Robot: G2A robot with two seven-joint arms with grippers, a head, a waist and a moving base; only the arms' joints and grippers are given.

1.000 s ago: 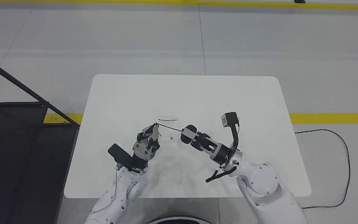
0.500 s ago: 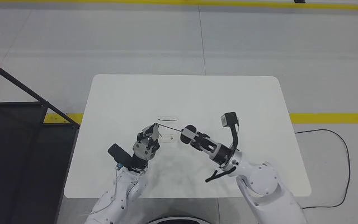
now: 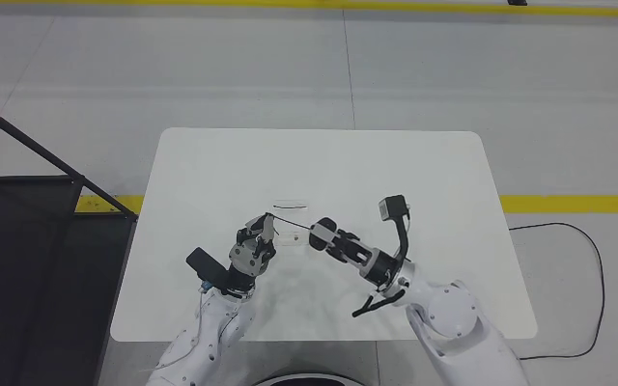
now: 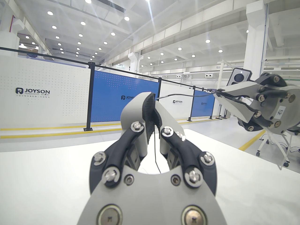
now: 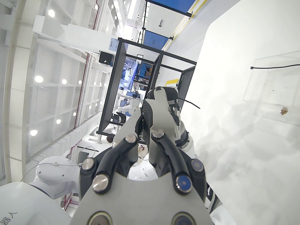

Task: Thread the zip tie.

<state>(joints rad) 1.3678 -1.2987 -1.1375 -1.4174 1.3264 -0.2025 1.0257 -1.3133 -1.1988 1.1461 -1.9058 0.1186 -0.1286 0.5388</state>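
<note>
The left gripper (image 4: 153, 108) was pinched shut on one end of a thin black plastic zip tie (image 4: 182, 95). The right gripper (image 4: 219, 91) was clamped on its other end. The strap hung taut between them above the middle of the white desk (image 3: 406, 174), toward its near edge, probably to steady both ends for threading. There were two ties. The second black zip tie (image 5: 274, 67) lay flat on the single clear plastic sheet (image 5: 269, 94), just beyond the grippers.
</note>
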